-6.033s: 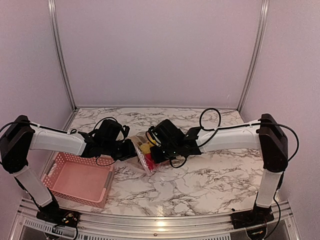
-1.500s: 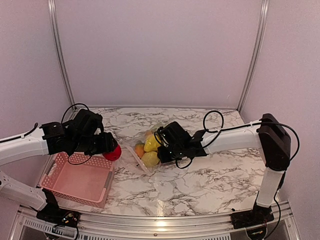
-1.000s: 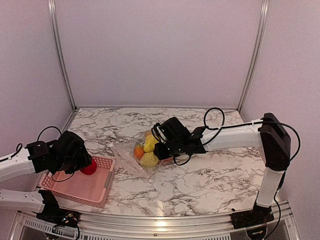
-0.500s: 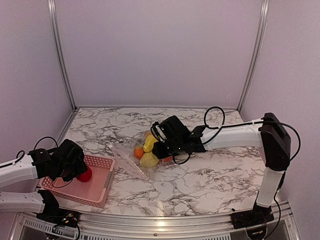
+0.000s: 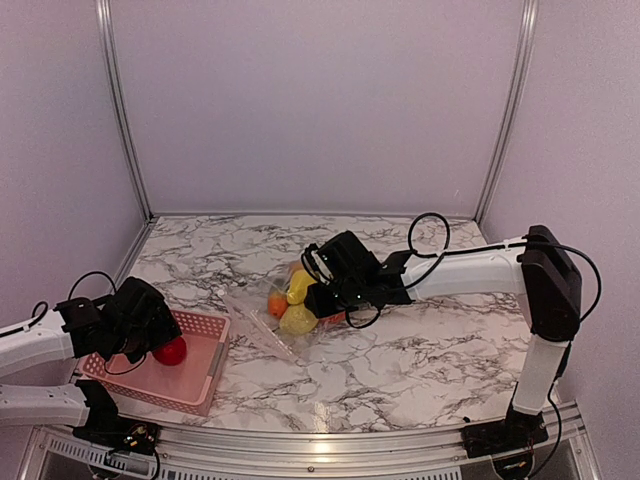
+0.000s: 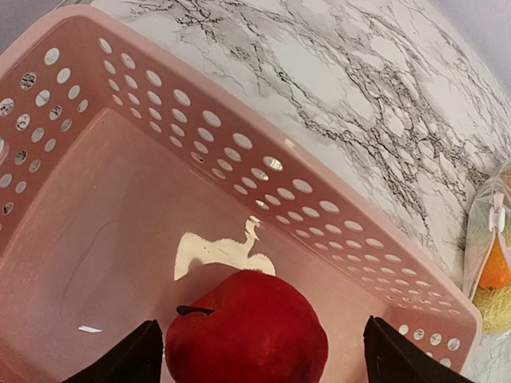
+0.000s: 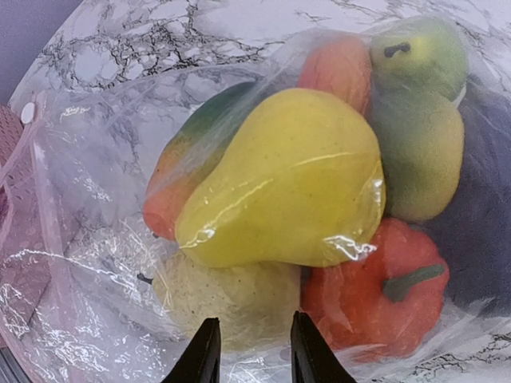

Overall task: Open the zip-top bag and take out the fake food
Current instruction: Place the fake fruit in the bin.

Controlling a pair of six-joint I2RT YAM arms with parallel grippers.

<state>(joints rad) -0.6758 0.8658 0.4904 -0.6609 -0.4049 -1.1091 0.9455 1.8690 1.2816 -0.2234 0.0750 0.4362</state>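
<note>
The left gripper (image 6: 267, 355) hangs inside the pink basket (image 6: 239, 152), down low over the floor of it. Its two fingers (image 6: 148, 355) are wide apart. A red apple (image 6: 247, 327) sits on the basket floor between them, with a gap on the right side, so nothing is squeezing it. The basket stands on the marble table (image 5: 400, 370). Just to the right of the basket lies the zip-top bag (image 7: 96, 159), clear and crinkly, with its near corner close to the basket wall. The rest of the fake food (image 5: 295, 300) is packed in the end of the bag away from the basket. On top is a big yellow pear (image 7: 279, 191). Under it is a bumpy yellow lemon (image 7: 223, 299) and an orange-red pumpkin (image 7: 375, 303) with a green stem. Beside the pear are two green pieces (image 7: 419, 144), and something dark purple (image 7: 479, 223) is at the edge farthest from the basket. The right gripper (image 7: 251, 351) is at that far end of the bag, its fingers part open with nothing pinched between them.
</note>
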